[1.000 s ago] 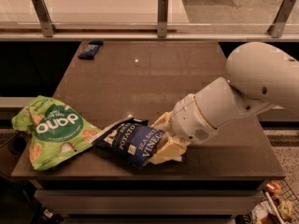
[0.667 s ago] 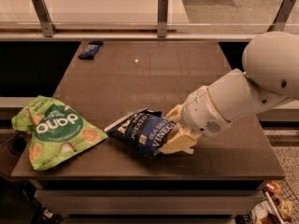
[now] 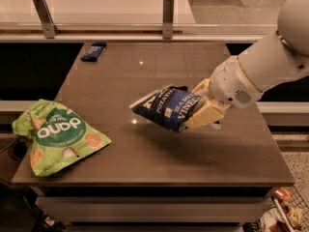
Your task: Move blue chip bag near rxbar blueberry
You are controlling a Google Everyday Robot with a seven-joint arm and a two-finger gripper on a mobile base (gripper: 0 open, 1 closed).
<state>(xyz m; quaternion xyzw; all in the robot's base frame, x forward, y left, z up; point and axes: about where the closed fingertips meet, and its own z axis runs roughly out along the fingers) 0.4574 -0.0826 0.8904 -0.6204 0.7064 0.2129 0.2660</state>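
1. Before me, taking most of the space, stands a dark brown table point(image 3: 145, 71) with a smooth top that gives back a few small spots of light.
2. From the right side comes the white arm point(image 3: 263, 64) of the robot, thick and round, reaching over the right edge of the table toward its middle.
3. On the front left corner lies a lime-green snack bag point(image 3: 58, 134) with white letters and pictures of round crackers. It is crumpled, and its left end hangs a little over the table edge.
4. Near the middle of the table, somewhat to the right, is the blue chip bag point(image 3: 164, 108), dark navy and glossy, with the white words "potato" and "sea salt & vinegar" (I must read them sideways). It is tilted, its left end is free, and it seems to be lifted off the surface, though I cannot be fully sure.
5. At the end of the arm, the gripper point(image 3: 193, 110) has its two cream-coloured fingers point(image 3: 207, 117) pressed onto the right end of the blue chip bag, one above and one below, pinching it.
6. At the back left corner of the table lies the rxbar blueberry point(image 3: 93, 51), a small flat dark blue bar. It is well apart from the blue chip bag, and nothing touches it.
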